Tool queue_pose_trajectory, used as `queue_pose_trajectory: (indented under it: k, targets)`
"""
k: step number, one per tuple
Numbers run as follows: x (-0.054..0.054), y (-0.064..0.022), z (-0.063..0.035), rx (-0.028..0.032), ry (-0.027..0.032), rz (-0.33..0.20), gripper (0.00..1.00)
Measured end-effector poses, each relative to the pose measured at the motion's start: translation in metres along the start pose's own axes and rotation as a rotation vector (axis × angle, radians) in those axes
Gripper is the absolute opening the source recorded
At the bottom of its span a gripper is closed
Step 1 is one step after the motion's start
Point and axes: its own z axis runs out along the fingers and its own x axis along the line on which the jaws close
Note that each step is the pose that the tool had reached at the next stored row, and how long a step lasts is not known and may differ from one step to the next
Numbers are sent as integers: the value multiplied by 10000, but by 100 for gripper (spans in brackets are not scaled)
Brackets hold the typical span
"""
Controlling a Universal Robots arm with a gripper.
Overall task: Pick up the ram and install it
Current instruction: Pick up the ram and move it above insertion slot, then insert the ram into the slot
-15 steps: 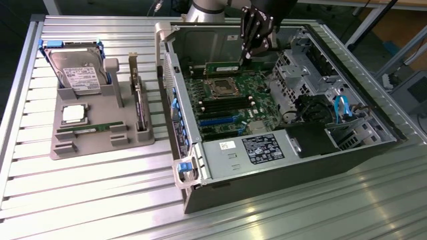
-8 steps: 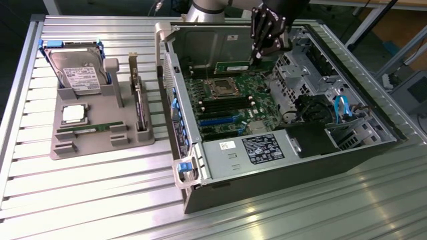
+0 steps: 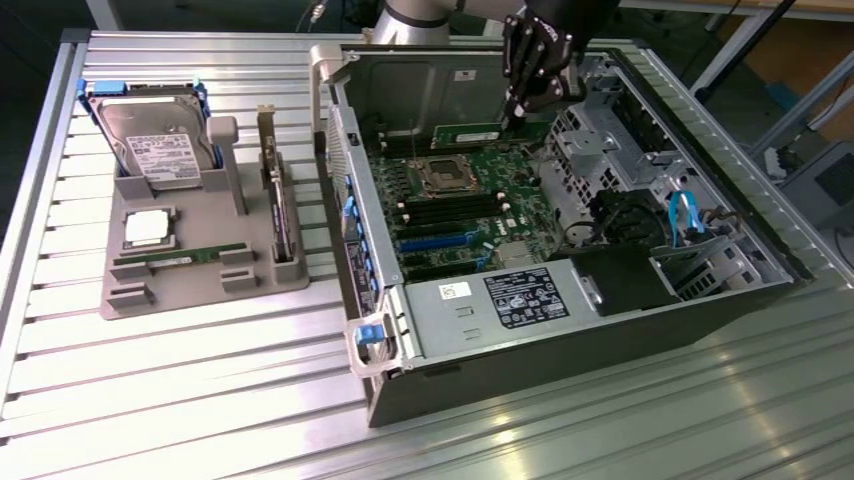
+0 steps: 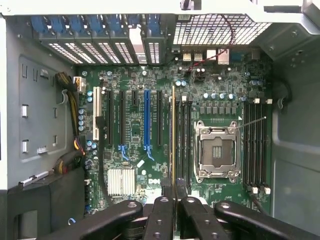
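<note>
My gripper (image 3: 515, 112) hangs inside the open computer case (image 3: 387, 340), above the far end of the motherboard (image 3: 454, 215). It is shut on the ram (image 3: 465, 132), a narrow green stick with a whitish label, held level and on edge. In the wrist view the ram (image 4: 173, 135) shows edge-on as a thin line running out from between my fingertips (image 4: 161, 202). It hovers alongside the black memory slots (image 4: 183, 140) next to the empty processor socket (image 4: 216, 150). I cannot tell whether it touches a slot.
A grey tray (image 3: 200, 295) at the exterior view's left holds a hard drive (image 3: 154, 140), a silver processor chip (image 3: 147, 228), an upright expansion card (image 3: 276, 200) and another green stick (image 3: 180, 258). The power supply (image 3: 534, 295), drive cage (image 3: 601, 150) and case walls hem in the board.
</note>
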Motion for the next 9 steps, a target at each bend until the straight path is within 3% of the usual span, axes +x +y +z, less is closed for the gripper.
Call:
queue_pose_trajectory:
  k: [9]
  targets:
    - [0,1,0,21,1,-6,12]
